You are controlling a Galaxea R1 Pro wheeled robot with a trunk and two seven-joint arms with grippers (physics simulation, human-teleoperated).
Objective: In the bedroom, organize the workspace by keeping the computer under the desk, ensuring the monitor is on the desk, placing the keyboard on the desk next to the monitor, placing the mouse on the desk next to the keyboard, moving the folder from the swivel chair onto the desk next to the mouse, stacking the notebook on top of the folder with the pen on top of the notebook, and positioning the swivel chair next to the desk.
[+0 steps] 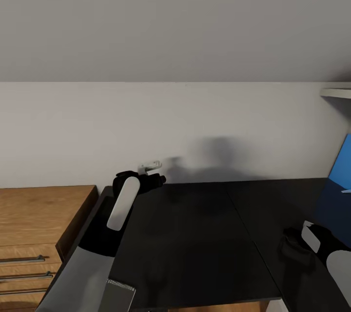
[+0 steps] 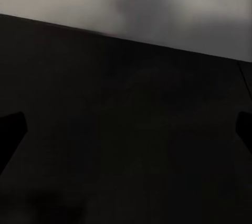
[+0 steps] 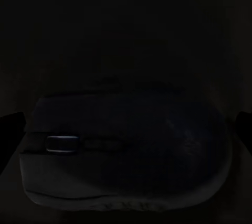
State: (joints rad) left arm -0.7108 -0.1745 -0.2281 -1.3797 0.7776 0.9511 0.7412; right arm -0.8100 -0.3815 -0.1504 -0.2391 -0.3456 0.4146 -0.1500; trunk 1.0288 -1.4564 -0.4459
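The mouse point(image 3: 126, 153) lies directly under my right gripper point(image 1: 298, 249), long axis across its wide-spread fingers, which grip nothing yet.

Evenly and softly lit in the head view, with blurred grey shadows cast on the pale wall point(image 1: 214, 156) above the glossy black tabletop point(image 1: 195, 239); dim and soft-focused at the left wrist; nearly black at the right wrist, mouse point(image 3: 126, 150) barely discernible
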